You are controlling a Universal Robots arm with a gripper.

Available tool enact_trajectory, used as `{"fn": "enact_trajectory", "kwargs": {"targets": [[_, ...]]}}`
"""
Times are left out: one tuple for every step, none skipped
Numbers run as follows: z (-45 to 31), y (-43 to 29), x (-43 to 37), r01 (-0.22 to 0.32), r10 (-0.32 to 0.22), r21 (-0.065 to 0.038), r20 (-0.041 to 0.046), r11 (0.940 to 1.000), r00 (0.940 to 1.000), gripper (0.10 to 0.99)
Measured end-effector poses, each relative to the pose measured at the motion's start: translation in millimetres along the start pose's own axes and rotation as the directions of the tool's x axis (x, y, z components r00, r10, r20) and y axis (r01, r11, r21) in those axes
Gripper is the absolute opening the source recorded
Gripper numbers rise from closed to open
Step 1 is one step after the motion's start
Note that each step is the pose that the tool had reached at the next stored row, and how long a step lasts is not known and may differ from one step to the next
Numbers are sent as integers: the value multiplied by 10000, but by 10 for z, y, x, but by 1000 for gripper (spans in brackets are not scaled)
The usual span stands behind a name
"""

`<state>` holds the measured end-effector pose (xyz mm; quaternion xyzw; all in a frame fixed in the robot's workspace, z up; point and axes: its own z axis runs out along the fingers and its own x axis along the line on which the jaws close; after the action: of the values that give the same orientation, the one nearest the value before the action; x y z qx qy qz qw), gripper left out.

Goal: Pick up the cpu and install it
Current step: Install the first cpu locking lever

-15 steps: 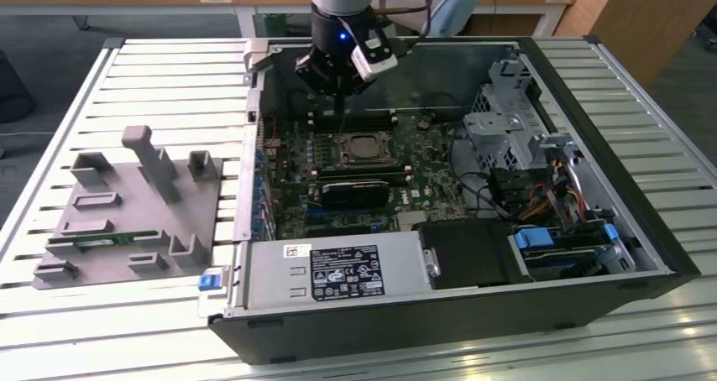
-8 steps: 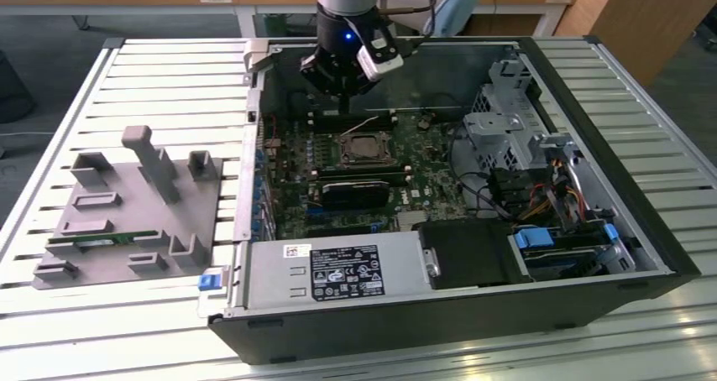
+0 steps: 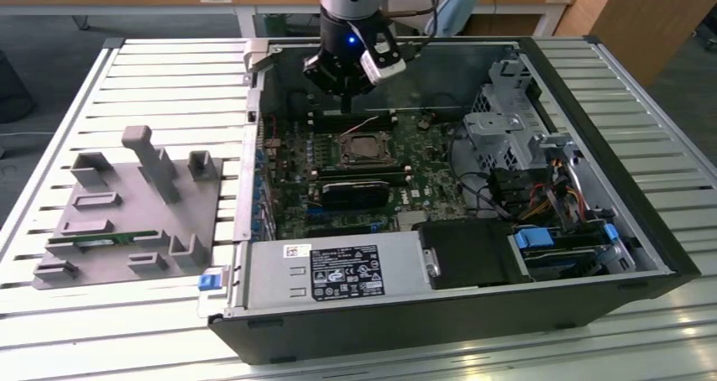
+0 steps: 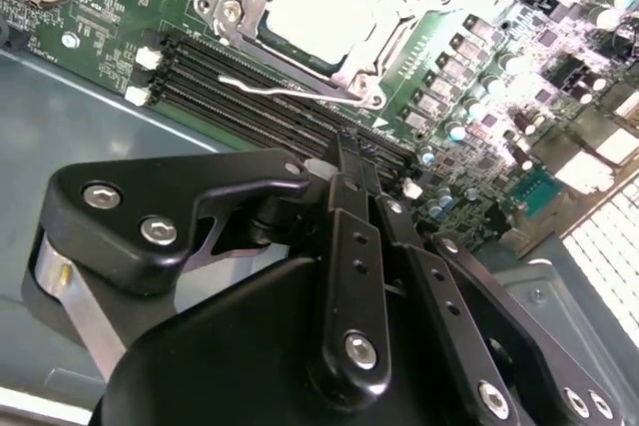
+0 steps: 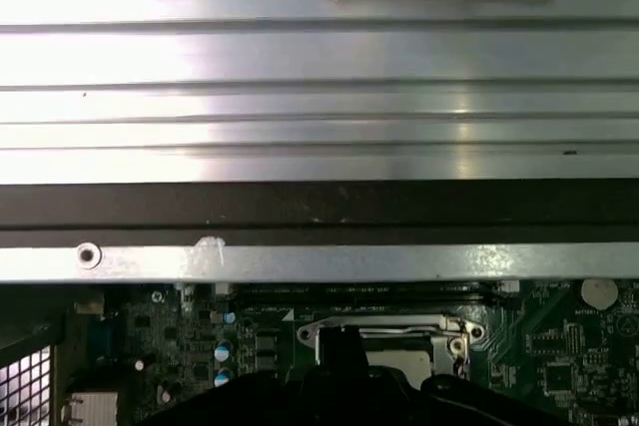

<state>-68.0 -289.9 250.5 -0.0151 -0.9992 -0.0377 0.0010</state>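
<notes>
The cpu lies flat in the socket on the green motherboard inside the open computer case. Its silvery top is ringed by the metal socket frame, and a thin wire lever runs beside it. My gripper hangs just behind the socket, above the memory slots near the case's back wall. Its black fingers are pressed together with nothing between them. In the first wrist view the socket frame sits just past the dark gripper body.
A black heatsink block sits in front of the socket. The power supply, drive cage and cables crowd the case. On the slatted table, a grey fixture tray holds a green memory stick.
</notes>
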Motion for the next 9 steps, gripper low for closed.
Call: {"fn": "enact_trajectory", "kwargs": {"targets": [[10, -3, -2, 0, 0, -12, 2, 10000, 10000, 106], [21, -5, -7, -1, 1, -13, 0, 10000, 10000, 106], [34, -5, -21, 0, 0, -12, -2, 10000, 10000, 106], [47, -6, -37, -1, 1, -12, -1, 10000, 10000, 106], [60, -6, -61, 1, -1, -12, -2, 10000, 10000, 106], [71, -4, -91, 3, -3, -11, -3, 10000, 10000, 106], [83, -2, -125, 8, -8, -10, -3, 10000, 10000, 106], [98, 2, -147, 14, -14, -12, -3, 10000, 10000, 106], [117, 6, -163, 30, -30, -12, -3, 10000, 10000, 106]]}}
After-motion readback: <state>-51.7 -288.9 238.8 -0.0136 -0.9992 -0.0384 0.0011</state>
